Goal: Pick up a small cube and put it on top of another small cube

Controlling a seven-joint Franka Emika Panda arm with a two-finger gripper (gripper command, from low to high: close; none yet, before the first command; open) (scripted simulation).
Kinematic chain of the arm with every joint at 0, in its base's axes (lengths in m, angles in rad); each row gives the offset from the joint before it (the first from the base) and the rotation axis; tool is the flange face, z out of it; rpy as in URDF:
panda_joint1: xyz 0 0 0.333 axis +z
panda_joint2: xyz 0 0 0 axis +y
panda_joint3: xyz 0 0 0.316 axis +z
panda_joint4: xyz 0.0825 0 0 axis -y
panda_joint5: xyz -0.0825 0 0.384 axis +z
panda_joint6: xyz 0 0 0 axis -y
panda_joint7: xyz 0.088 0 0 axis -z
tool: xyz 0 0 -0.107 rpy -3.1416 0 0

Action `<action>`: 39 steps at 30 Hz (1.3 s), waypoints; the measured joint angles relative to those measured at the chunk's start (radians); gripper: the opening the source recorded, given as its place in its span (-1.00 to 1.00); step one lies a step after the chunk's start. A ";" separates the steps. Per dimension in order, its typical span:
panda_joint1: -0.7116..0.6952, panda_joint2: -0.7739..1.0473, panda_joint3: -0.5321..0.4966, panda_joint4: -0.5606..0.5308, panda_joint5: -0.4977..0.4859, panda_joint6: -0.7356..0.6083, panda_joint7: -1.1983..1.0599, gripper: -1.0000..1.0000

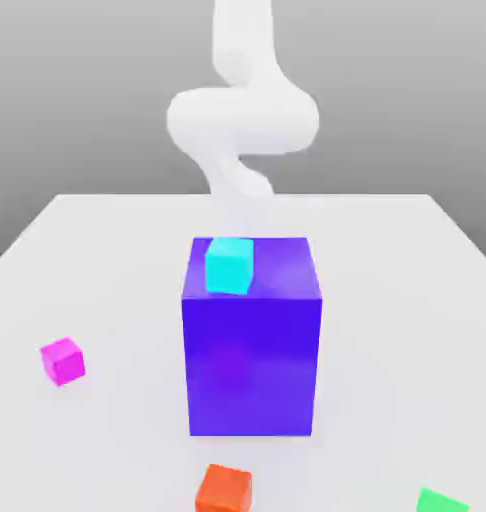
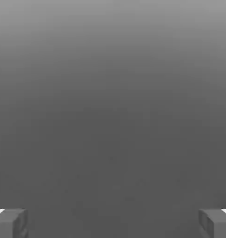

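So my Panda's gripper (image 2: 113,225) is wide open, nothing in it, ready for a pick I guess. Cyan cube (image 1: 229,266) sits on the big blue-violet block (image 1: 252,365), which I'd have to steer around. Magenta (image 1: 63,361), orange-red (image 1: 224,490) and green cubes (image 1: 442,501) are down on the white table (image 1: 407,300).

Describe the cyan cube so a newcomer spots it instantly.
Find the big blue-violet block standing on the pale table. On its top face, toward the exterior view's left, sits the small cyan cube. The magenta, orange and green pieces lie lower.
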 joint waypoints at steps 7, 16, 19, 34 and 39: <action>-0.155 0.228 -0.072 -0.133 -0.082 0.145 0.055 0.00; -0.317 0.512 -0.221 -0.301 -0.116 0.330 0.072 0.00; -0.355 0.609 -0.278 -0.358 -0.082 0.395 0.045 0.00; -0.635 1.019 -0.075 -0.401 0.294 0.691 -0.233 -1.00; -0.626 0.997 -0.086 -0.406 0.280 0.674 -0.221 -1.00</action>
